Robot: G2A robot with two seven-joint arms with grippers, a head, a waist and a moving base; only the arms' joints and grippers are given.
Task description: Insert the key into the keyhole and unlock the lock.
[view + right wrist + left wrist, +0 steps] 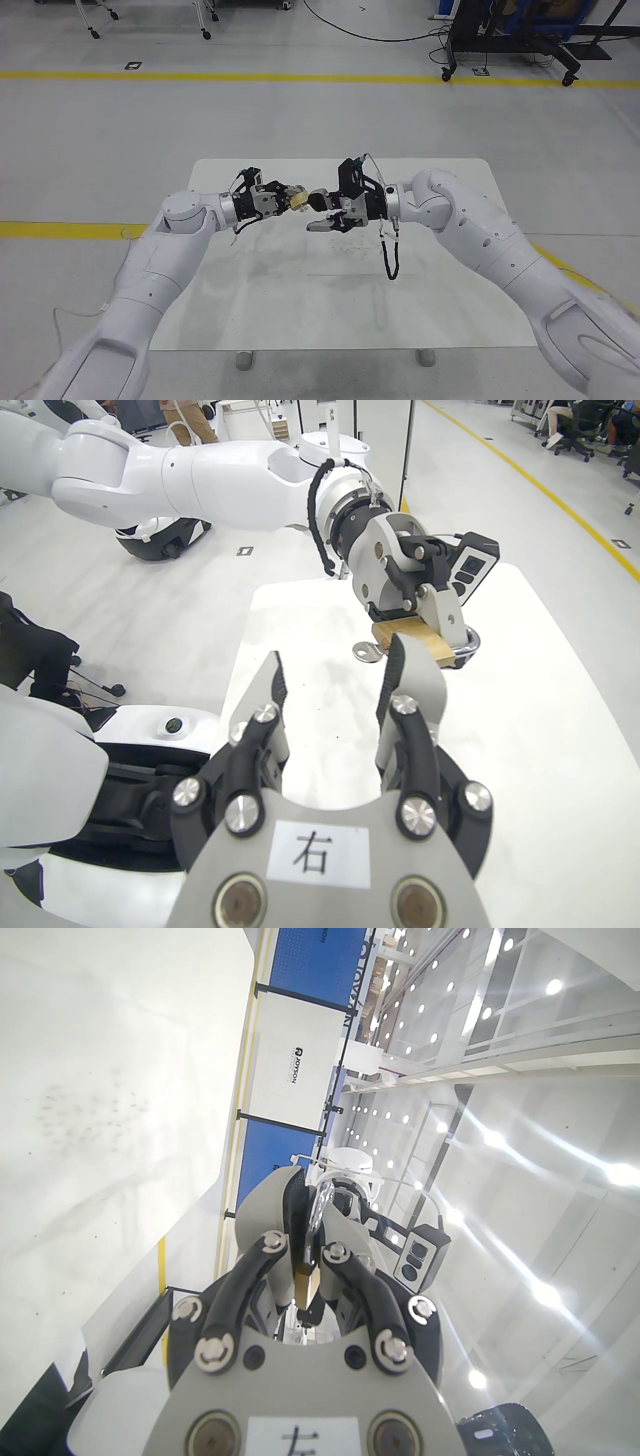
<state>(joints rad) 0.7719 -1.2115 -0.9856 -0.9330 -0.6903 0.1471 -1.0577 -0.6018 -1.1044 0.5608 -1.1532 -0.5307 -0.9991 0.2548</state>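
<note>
Key [367, 651] seated in brass padlock [400, 631], which left gripper [435, 637] clamps above table [450, 300], roughly its 11 o'clock. Right gripper [336, 655] at key's 3 o'clock, jaws wide, empty. Turn not yet done, I'd say.

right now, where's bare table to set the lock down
Bare: the table from under the arms to its robot-side edge, and both side ends. Crowded: far centre, where the left fingers holding the lock and key meet the open right fingers.
</note>
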